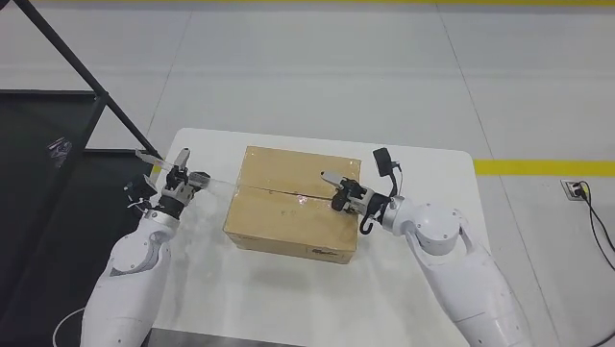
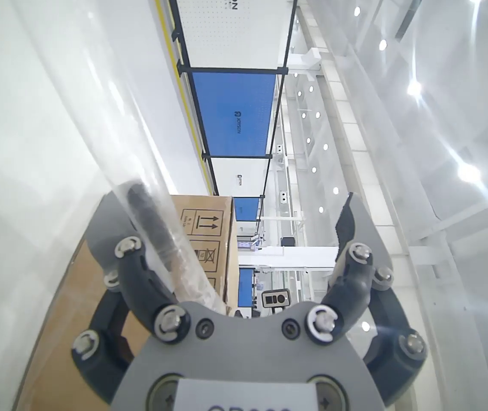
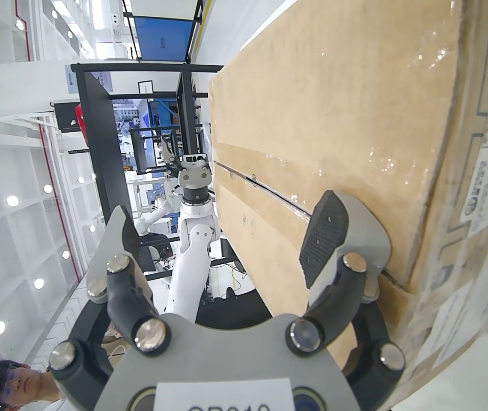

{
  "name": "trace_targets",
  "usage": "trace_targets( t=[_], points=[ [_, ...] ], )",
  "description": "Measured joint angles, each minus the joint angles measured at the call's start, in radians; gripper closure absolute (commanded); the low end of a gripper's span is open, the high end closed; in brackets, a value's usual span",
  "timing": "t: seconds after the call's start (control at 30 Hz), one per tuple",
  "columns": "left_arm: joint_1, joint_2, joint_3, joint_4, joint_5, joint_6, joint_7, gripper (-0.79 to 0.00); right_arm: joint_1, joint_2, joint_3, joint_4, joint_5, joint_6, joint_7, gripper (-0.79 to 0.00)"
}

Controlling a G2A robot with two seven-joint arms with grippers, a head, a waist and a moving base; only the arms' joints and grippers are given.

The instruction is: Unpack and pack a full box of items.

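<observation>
White rectangular table [image 1: 423, 169] is carrying a closed brown cardboard box [image 1: 288, 212] at its centre. The left gripper [image 1: 179, 176] is hovering beside the box's 9 o'clock end with its fingers spread apart. A clear glossy strip of tape or film [image 2: 98, 108] is lying along one finger, not pinched. The right gripper [image 3: 227, 215] is sitting over the lid's 3 o'clock end, jaws apart, with one pad just beside the centre seam [image 3: 265, 186].

The box is looking stiff and, being full, probably heavy, so lifting it one-handed is seeming unwise. Its shiny taped band is likely slippery; the flap edges along the seam are offering the better hold. The strip is looking light, limp and clingy.
</observation>
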Motion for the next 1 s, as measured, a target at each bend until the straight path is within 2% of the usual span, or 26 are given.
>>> trace_targets(
  t=[0.27,0.57,0.77,1.0],
  points=[
    [0.090,0.014,-0.025,-0.190,0.160,0.028,0.106,-0.785,0.012,0.000,-0.008,0.014,0.010,-0.009,-0.001,-0.785],
    [0.187,0.024,-0.060,-0.394,0.251,0.071,0.168,-0.785,0.027,-0.002,-0.019,0.024,0.017,-0.012,-0.003,-0.785],
    [0.215,0.025,-0.053,-0.501,0.314,0.108,0.182,-0.785,0.033,-0.002,-0.026,0.024,0.021,-0.015,-0.002,-0.785],
    [0.223,0.025,-0.029,-0.581,0.410,0.177,0.209,-0.785,0.030,0.001,-0.025,0.017,0.020,-0.020,0.001,-0.785]
  ],
)
